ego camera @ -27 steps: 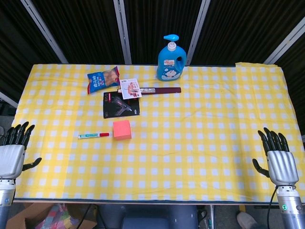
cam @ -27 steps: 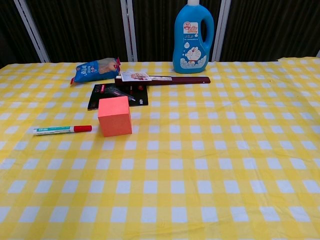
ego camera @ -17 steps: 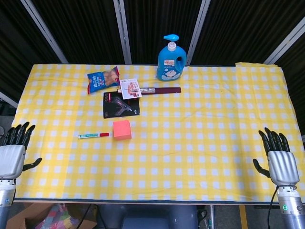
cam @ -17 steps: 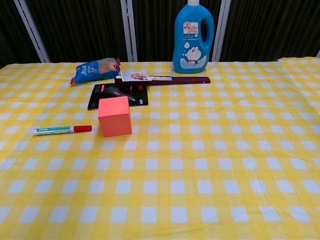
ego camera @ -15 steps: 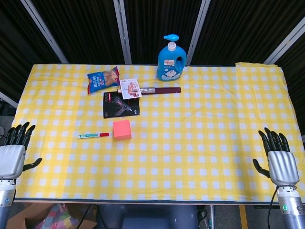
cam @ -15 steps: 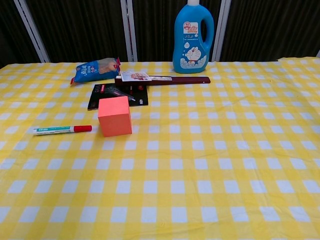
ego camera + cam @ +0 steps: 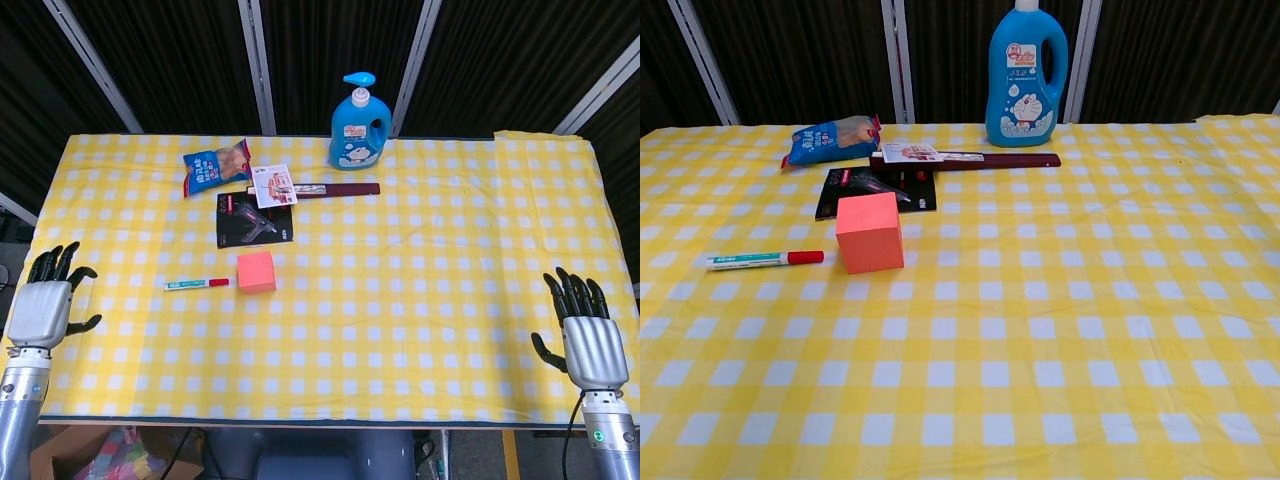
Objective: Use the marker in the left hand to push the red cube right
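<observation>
The red cube [image 7: 256, 272] [image 7: 870, 234] stands on the yellow checked cloth, left of centre. A white marker with a red cap [image 7: 196, 284] [image 7: 765, 259] lies flat just left of the cube, cap end toward it, a small gap between them. My left hand [image 7: 46, 308] hovers at the table's left front edge, well left of the marker, fingers spread and empty. Over at the right front corner, my right hand [image 7: 586, 342] is likewise open and empty. Neither hand shows in the chest view.
Behind the cube lie a black package [image 7: 254, 221] [image 7: 875, 190], a dark red bar with a white card [image 7: 318, 188] [image 7: 970, 159] and a blue snack bag [image 7: 214, 168] [image 7: 831, 139]. A blue detergent bottle [image 7: 359, 124] [image 7: 1026, 78] stands at the back.
My left hand has moved down and to the right, over the table's left edge. The marker, the cube and the right hand have stayed put.
</observation>
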Controlling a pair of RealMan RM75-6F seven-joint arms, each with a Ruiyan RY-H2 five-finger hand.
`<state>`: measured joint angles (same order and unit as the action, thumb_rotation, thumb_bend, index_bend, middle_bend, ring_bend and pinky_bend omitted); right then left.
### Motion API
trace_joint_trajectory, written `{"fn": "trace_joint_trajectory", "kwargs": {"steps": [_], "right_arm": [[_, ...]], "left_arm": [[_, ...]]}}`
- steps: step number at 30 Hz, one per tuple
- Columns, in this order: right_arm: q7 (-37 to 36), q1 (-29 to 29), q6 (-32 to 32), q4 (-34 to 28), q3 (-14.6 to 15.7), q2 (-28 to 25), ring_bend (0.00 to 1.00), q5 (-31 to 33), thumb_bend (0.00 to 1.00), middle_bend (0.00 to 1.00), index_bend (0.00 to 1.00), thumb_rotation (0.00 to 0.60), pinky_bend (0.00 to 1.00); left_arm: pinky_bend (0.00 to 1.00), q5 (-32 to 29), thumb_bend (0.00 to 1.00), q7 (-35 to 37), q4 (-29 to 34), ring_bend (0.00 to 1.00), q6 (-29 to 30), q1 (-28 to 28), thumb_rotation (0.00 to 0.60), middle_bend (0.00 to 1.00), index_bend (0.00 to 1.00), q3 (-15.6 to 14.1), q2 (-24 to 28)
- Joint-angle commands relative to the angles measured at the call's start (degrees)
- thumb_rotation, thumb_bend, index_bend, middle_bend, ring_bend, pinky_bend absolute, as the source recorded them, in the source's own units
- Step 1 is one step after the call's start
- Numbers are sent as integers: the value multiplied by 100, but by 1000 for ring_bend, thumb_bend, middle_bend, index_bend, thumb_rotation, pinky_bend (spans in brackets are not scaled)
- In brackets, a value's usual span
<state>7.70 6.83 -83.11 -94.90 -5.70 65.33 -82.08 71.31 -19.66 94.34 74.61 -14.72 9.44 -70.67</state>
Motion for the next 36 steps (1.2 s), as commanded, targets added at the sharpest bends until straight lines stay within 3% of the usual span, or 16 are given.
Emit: {"fn": "trace_joint_trajectory", "kwargs": {"steps": [1,14,36], "right_arm": [[-21,1,8,0,-2,-4,0,4,378,0,0,600,0],[-96,7,20,-2,-3,-16,0,-11,378,0,0,600,0],[-207,11,26,-8,-8,-30,0,-27,378,0,0,600,0]], "left_arm": [[78,-463,199,-438,-28,0,-373,-365,600,51,367,230,-255],[78,-1977,267,-1615,-714,0,-1060,-1361,600,55,402,570,-1335],[78,-2723,303,-2130,-1852,0,-1198,-2032,600,61,438,477,-2494]]}}
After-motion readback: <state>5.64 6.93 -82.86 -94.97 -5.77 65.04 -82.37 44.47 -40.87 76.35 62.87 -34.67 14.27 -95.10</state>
